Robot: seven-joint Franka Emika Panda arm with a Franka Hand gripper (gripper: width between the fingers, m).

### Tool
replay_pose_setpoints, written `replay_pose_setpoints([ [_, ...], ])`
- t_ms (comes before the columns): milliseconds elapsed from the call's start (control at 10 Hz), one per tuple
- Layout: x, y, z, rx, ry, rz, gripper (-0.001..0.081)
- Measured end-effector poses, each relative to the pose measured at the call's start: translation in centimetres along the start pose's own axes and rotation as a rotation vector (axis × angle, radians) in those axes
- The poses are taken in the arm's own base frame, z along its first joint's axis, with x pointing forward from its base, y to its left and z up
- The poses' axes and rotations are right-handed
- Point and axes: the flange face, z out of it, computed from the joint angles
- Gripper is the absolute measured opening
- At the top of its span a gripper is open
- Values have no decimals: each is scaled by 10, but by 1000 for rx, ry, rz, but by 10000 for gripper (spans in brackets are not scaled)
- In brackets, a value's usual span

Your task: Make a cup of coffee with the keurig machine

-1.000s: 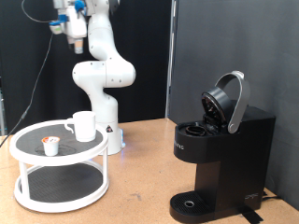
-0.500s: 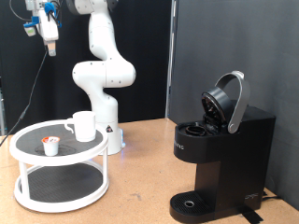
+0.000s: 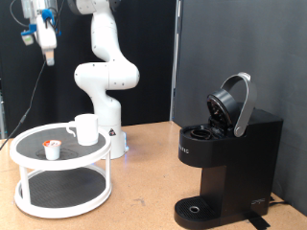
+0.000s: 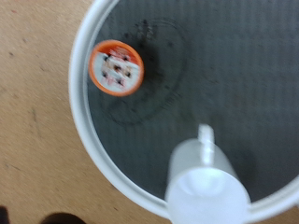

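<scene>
**One cup sits on the round tray**

The cup (image 3: 85,129) stands on the white tray (image 3: 29,159) near a small pod (image 3: 52,149). The keurig machine (image 3: 226,161) has its lid up. The tool (image 3: 45,40) hangs high above; it holds nothing, but I cannot tell if it is open.

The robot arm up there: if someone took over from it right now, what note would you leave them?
Gripper: high at the exterior view's top left, above the round white two-tier stand; holds nothing visible.
Cup: on the stand's top shelf, upright, empty as far as the wrist view shows.
Pod: beside the cup on the same shelf, apart from it.
Keurig machine: on the table at the exterior view's right, lid up.
Done: lid is open.
Left: pod not in the machine, cup not on the drip base.
</scene>
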Motion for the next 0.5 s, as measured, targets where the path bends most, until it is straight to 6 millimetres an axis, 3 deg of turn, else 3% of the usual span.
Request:
replay_pose_setpoints([
  [500, -23, -34, 70, 17, 49, 33, 734],
])
